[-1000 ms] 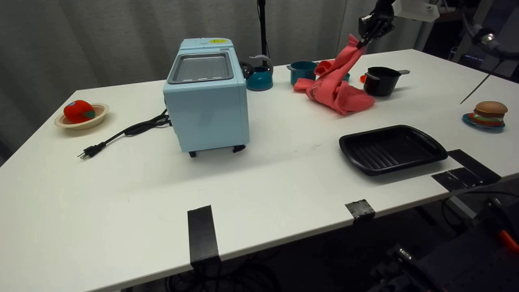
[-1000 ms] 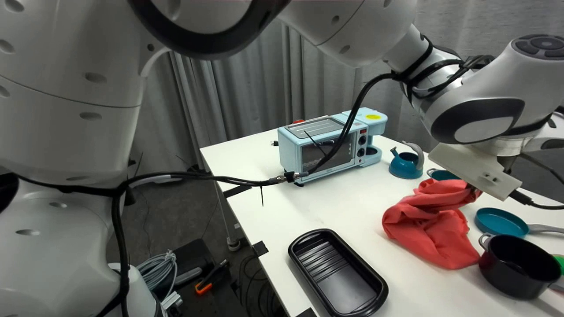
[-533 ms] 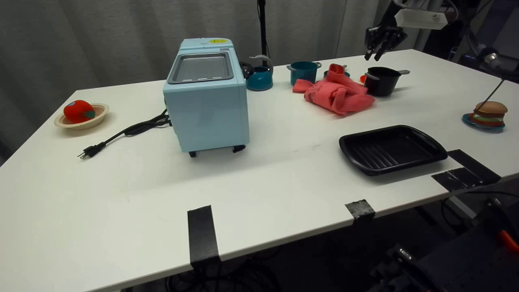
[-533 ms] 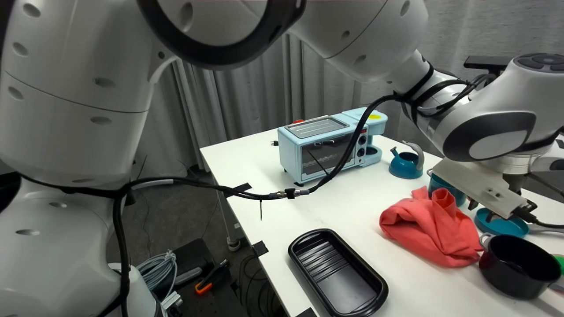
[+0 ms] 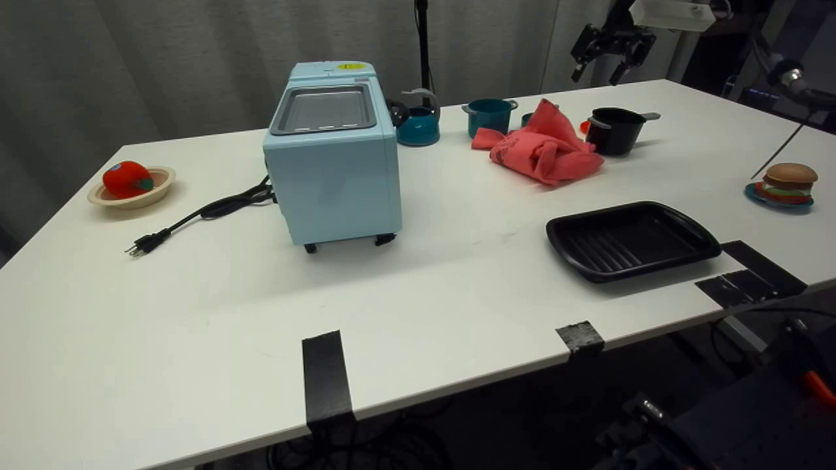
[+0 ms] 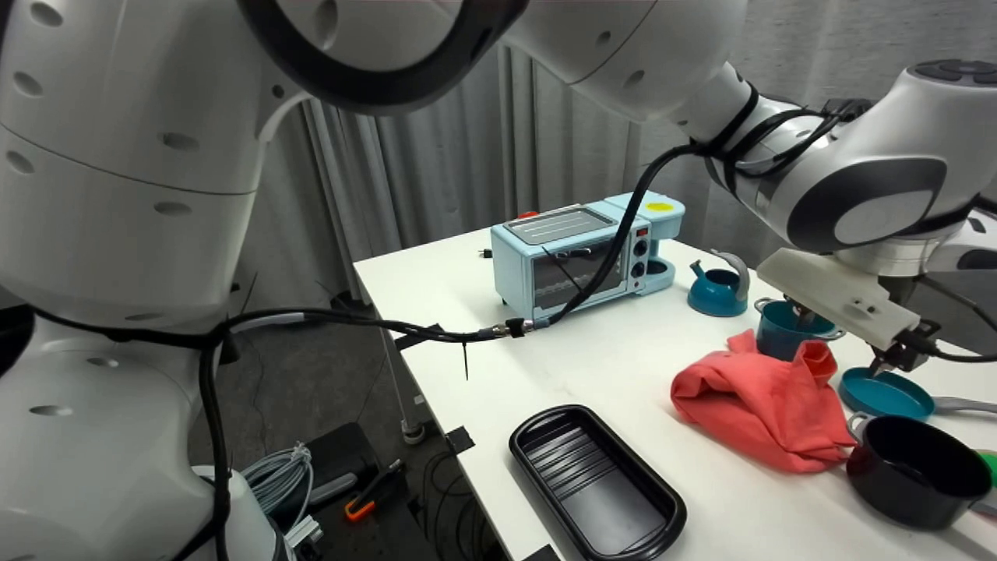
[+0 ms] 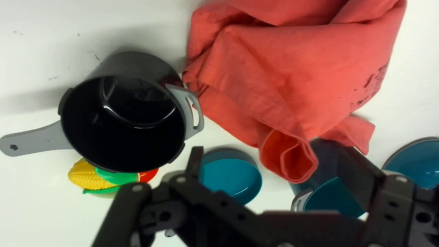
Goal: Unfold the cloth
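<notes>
The red cloth [image 7: 298,68] lies bunched on the tabletop [image 5: 457,287], folded over itself, a rolled end [image 7: 289,157] sticking up and a small flap [image 7: 358,132] showing beside the teal pot [image 5: 488,119]. It looks like plain woven fabric (a dark print shows on part of it), so I expect it to be light, limp and hard to damage, with enough grip in the weave to stay in a pinch. The rolled end seems the best hold: it rises from the heap, its mouth turned toward the claw [image 5: 595,77]. A single layer should be pinched there; several at once would probably lift the whole bundle unopened.

The claw hangs above, spread wide, nothing in its grasp. Beside the cloth stands the black saucepan [image 5: 612,137]; whether they touch, I cannot tell. The teal frying pan [image 6: 888,396] is near too, so a broad drag could snag cookware. Farther out are the teal kettle [image 6: 713,300], the toaster oven [image 5: 333,183] and the ribbed black roasting pan [image 6: 600,491].
</notes>
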Robot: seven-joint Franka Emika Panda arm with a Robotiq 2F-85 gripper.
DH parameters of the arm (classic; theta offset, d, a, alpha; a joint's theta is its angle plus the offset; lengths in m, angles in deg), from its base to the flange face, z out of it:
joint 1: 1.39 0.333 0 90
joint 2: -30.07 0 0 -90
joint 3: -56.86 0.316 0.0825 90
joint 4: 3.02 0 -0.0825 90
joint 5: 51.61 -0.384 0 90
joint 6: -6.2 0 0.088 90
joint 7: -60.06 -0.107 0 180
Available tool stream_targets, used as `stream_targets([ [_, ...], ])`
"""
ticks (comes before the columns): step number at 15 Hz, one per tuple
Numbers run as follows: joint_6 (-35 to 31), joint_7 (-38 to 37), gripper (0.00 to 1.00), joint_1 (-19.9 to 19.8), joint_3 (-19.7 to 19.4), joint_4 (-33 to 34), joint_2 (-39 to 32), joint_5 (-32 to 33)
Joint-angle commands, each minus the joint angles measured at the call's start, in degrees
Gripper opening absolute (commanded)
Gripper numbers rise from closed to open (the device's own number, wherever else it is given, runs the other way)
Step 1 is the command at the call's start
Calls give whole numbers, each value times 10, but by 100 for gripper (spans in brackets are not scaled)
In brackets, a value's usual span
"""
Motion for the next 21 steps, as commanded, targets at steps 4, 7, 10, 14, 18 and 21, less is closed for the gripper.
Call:
stream_targets([
  [4, 80, 22, 100, 12, 3, 12, 54, 18],
  [7, 99, 44, 100, 18, 2, 7, 83, 26],
  [10, 121, 71, 100, 20, 3, 7, 103, 25],
  [14, 133, 98, 100, 25, 1, 7, 120, 25],
  [18, 129, 119, 100, 31, 1, -9, 133, 31],
  [21, 123, 109, 100, 31, 0, 7, 114, 18],
])
